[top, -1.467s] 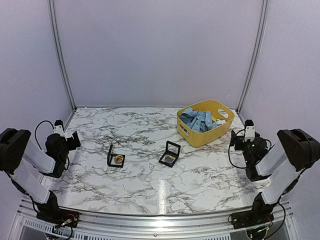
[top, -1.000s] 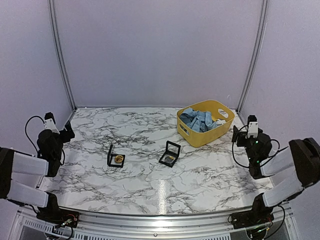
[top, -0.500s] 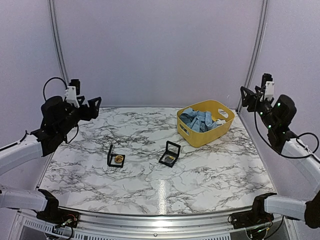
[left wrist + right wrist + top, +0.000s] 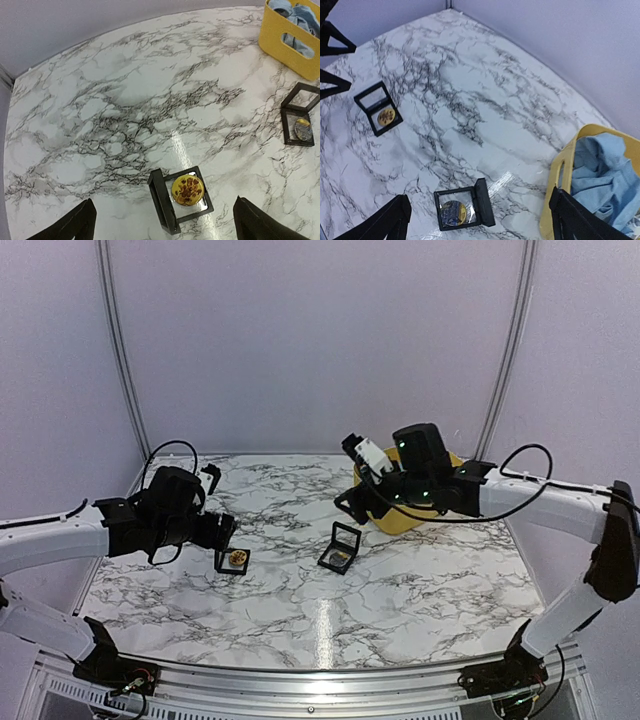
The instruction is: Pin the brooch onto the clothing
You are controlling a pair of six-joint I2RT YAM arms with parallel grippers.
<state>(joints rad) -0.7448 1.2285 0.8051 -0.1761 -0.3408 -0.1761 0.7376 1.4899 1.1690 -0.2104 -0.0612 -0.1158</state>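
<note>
White, grey-veined marble table spreads glossy beneath the left gripper and the right gripper, a bright light streak gleaming on it, plain pale lilac walls beyond both, metal corner posts rising either side.

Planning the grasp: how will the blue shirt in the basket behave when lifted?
Likely floppy: the shirt lies crumpled in folds, so expect sagging. Bunched inside the yellow basket, it may snag the rim and drag it.
</note>
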